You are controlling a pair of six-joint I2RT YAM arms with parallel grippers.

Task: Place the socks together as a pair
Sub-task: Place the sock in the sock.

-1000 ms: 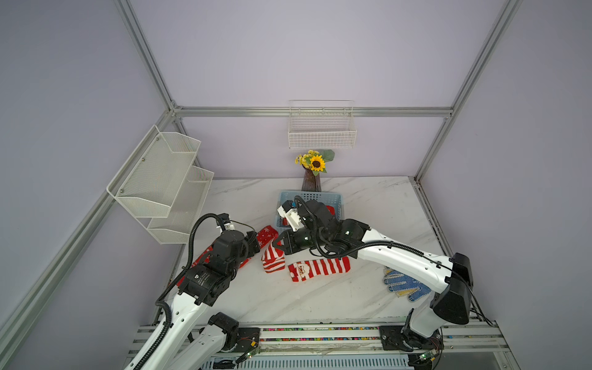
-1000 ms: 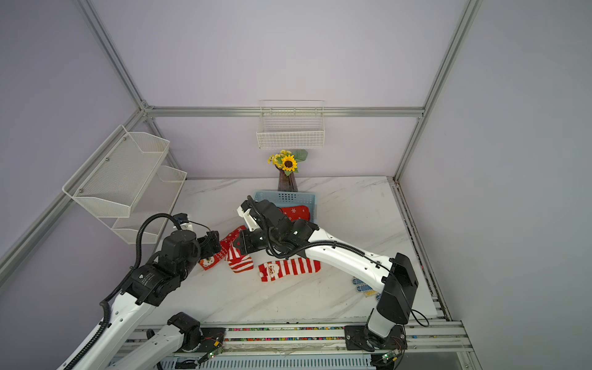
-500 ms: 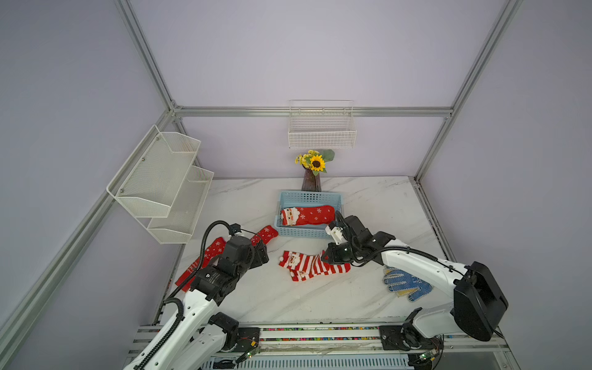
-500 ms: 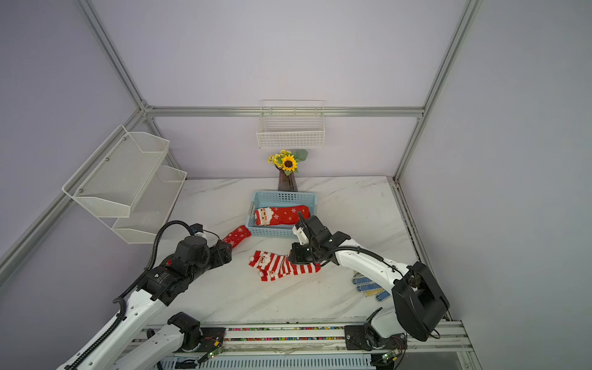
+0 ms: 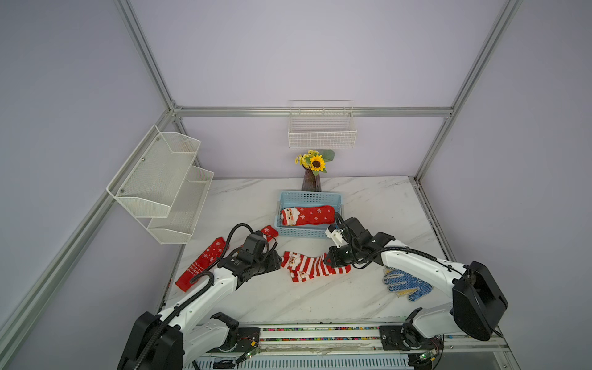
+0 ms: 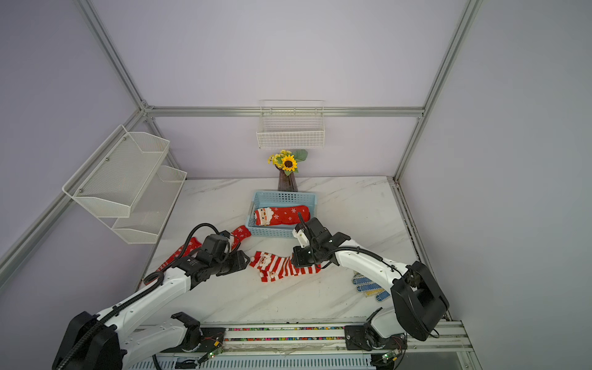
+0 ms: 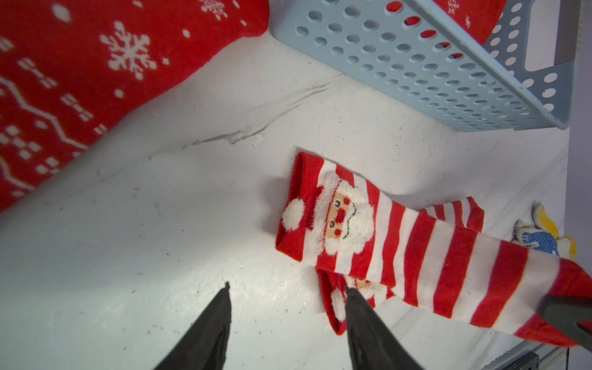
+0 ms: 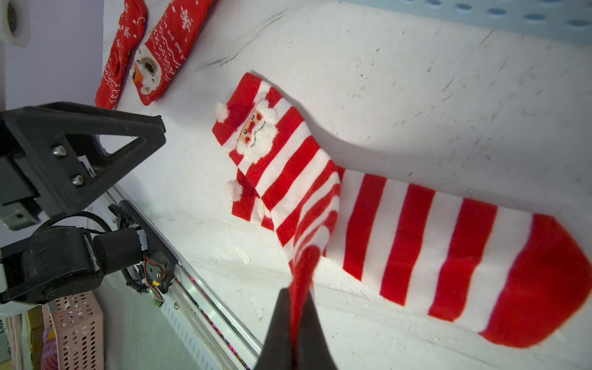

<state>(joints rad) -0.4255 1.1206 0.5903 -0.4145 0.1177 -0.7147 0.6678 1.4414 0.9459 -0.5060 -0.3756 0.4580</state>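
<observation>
Blue basket point(image 5: 309, 196) holds one Santa sock point(image 5: 312, 215); right end effector point(image 8: 296, 296) pinches striped sock point(image 8: 288, 166); left end effector point(image 7: 286, 288) half-open, empty.

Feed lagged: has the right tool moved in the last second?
Yes. The right tool shifted from the left front corner of the blue basket toward its right one.

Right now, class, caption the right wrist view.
Right end effector pinching a striped Santa sock laid across its partner.
</observation>
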